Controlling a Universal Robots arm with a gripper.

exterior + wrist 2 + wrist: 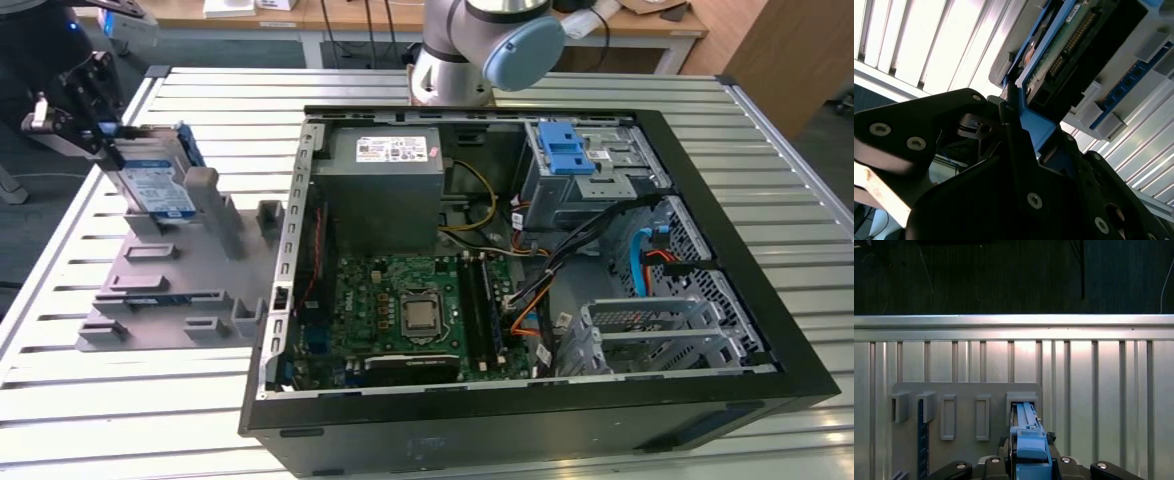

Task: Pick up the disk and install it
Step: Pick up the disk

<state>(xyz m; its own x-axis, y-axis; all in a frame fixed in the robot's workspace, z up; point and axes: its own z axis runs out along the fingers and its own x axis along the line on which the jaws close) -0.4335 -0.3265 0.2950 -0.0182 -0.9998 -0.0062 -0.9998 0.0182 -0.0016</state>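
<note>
The disk [150, 180] stands on edge in the far slot of a grey fixture [160, 290] at the exterior view's left, its white-and-blue label facing the exterior camera. My gripper [107, 135] holds it from the side away from the case, shut on its blue rail. In the second wrist view the black fingers [1014, 125] clamp the blue frame of the disk [1074, 45], whose circuit-board side shows. In the first wrist view the blue rail of the disk [1026, 432] runs out from my gripper [1028, 457] into a grey slot [1021, 399].
An open computer case [747, 300] lies at the table's middle and right, with a grey power supply [380, 170], a green motherboard [414, 310] and a drive bay under a blue latch [567, 150]. The arm's base [461, 50] stands behind it. A blue-edged card [140, 297] sits in the fixture.
</note>
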